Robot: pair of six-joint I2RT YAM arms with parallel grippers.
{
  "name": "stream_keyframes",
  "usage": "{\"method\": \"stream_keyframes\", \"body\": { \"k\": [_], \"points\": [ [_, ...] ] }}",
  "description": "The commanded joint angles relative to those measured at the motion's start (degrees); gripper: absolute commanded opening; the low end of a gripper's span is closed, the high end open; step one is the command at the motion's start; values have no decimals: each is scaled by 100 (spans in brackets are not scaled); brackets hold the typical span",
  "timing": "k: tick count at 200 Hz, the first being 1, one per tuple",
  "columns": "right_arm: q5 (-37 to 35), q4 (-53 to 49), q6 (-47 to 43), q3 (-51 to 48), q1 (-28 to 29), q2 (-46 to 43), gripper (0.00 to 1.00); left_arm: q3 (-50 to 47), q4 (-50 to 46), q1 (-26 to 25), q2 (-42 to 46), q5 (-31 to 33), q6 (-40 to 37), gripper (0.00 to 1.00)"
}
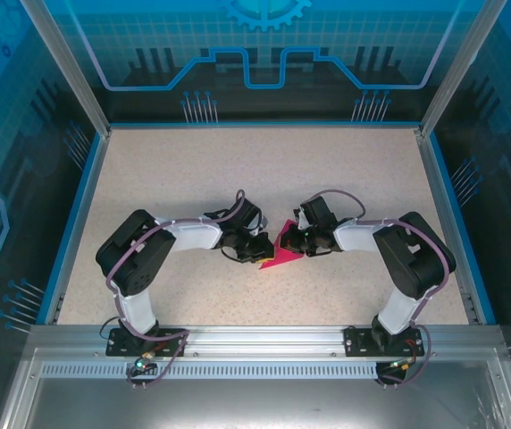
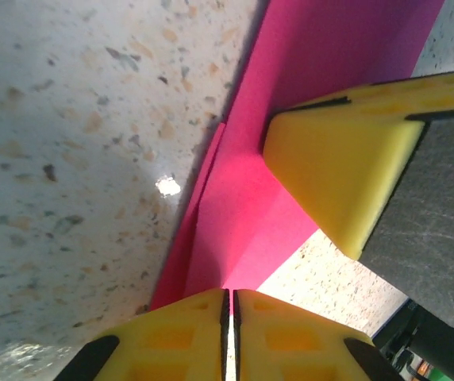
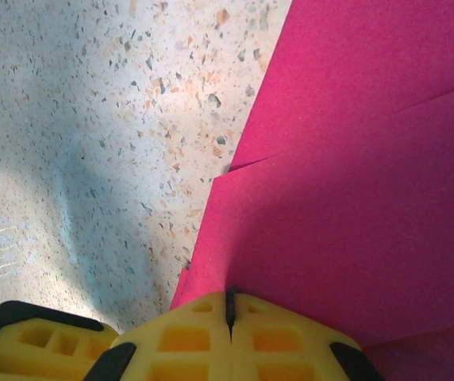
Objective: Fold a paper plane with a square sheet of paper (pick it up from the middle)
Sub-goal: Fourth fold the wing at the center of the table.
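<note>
Magenta folded sheet of paper (image 1: 282, 257), pinched at one edge: my left gripper (image 2: 228, 295) is still part open and my right gripper (image 3: 229, 298) is closed tight on it

Enclosure fittings, workspace surround
Speckled table (image 1: 193, 170) is lying at centre; blue rim (image 1: 264, 124) is running along 12 o'clock; aluminium rail (image 1: 264, 338) is sitting at 6 o'clock; circuit-printed wall (image 1: 264, 54) is standing beyond 12 o'clock.
</note>
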State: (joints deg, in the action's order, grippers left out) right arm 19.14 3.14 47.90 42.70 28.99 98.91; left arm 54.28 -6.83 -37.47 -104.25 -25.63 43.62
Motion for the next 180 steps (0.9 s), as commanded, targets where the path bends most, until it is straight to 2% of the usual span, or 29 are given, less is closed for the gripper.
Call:
{"method": "stream_keyframes", "body": {
  "k": [1,43,87,134,180],
  "points": [
    [-551,-856,-139,-157,-57,410,0,170,14,21,-134,48,77,13],
    [-571,-935,-141,-140,-51,435,0,127,-88,28,-272,-32,42,13],
    [-655,-1032,-140,-131,-52,470,0,50,-532,25,-177,489,-140,12],
    [-674,-1078,-114,-113,-54,533,0,50,15,0,199,-249,12,15],
    [-678,-1101,-94,-82,-58,588,0,-72,-116,-57,203,-272,35,16]
  ]
}}
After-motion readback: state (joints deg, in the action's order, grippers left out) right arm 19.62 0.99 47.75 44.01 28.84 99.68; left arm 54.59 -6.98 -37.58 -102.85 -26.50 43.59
